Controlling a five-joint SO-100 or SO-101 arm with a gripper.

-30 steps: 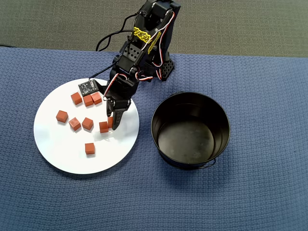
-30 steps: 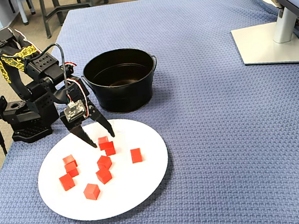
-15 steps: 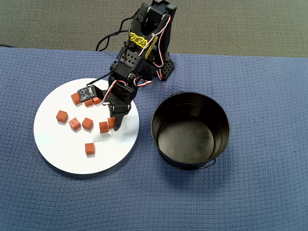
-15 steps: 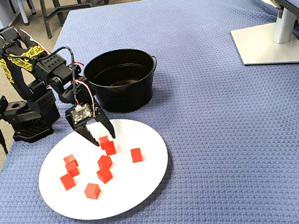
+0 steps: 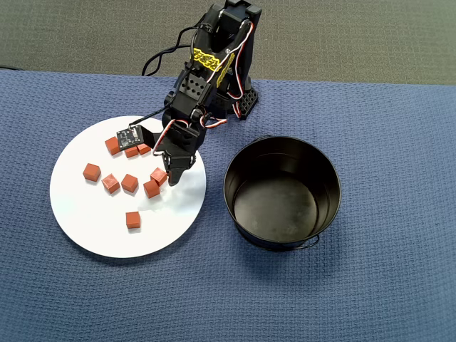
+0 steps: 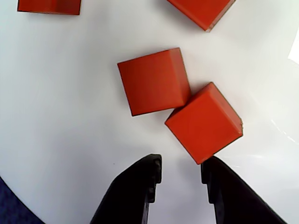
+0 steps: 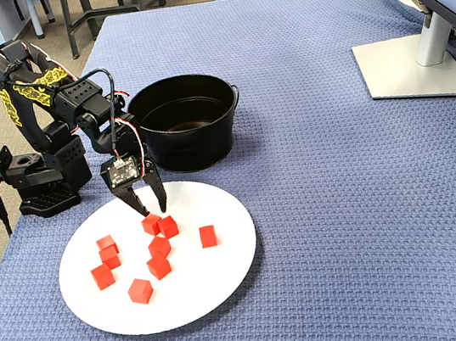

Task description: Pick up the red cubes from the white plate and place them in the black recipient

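Nine red cubes (image 7: pixel 161 246) are counted on the white plate (image 7: pixel 214 280) — one black recipient (image 7: pixel 186 117) beside it. The gripper (image 6: pixel 180 170) is held narrowly parted, empty, just short of two touching cubes.

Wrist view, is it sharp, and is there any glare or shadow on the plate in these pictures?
In the wrist view the red cubes look crisp, with faint bright streaks on the white plate at right and soft shadows beside the hand; in the overhead view the plate looks evenly lit, without strong glare; in the fixed view the black recipient shows glossy reflections on its wall.
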